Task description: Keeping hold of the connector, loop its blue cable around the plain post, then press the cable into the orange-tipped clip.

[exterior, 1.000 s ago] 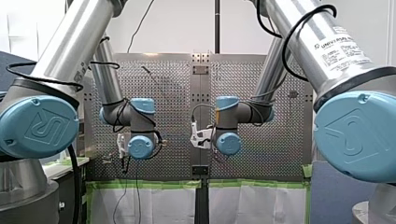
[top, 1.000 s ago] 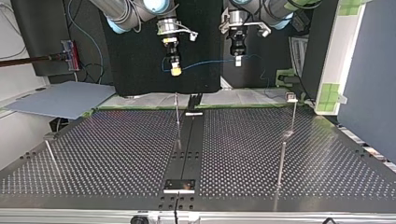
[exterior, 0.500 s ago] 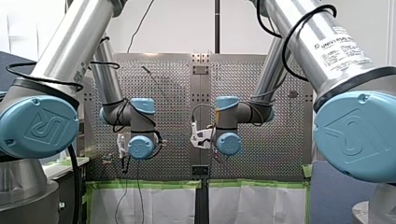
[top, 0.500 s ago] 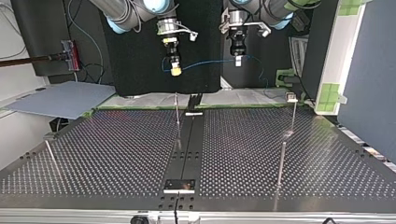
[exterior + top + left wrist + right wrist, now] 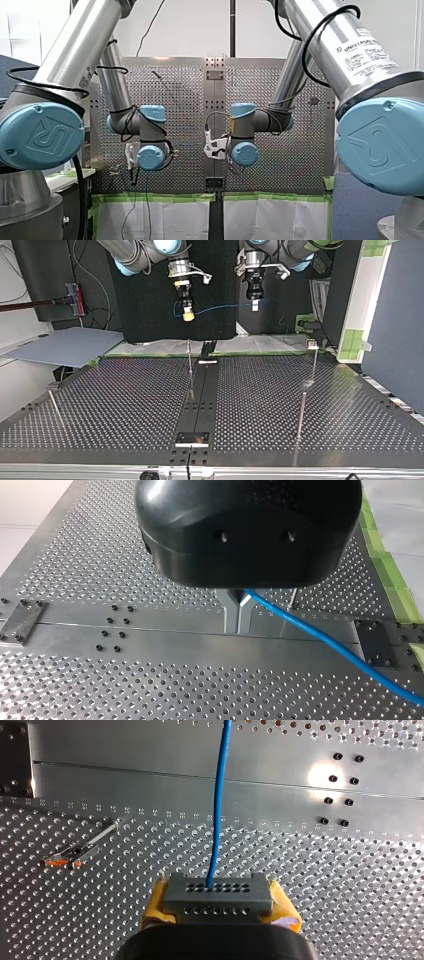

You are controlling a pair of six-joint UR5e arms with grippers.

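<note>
Gripping the grey connector [image 5: 216,895] by its two ends, my right jaws are closed on it, with a yellow pad [image 5: 156,906] pressed against each side. From the connector's face the blue cable [image 5: 218,810] runs straight ahead, hanging clear of the perforated worktop [image 5: 350,885] beneath. Farther out and off to one side of that line, the orange-tipped clip [image 5: 79,850] sits on the worktop, well apart from the cable.

In the left wrist view, my left jaws are shut on the same cable. Their metal fingers [image 5: 231,614] meet in a narrow point, and the cable comes out beside them and slants away above the worktop.

From across the table, the top view shows a slim post [image 5: 300,415] nearest at its right and a second post [image 5: 55,407] at its left. Deeper in, a thin post [image 5: 190,362] rises beside the dark centre strip [image 5: 202,395]. A fourth post [image 5: 314,362] with a small block on top stands toward the far right corner. Farthest back, both jaws hang side by side, high over the worktop's far edge. They are near each other but apart, and the cable is strung between them in a shallow sag.
</note>
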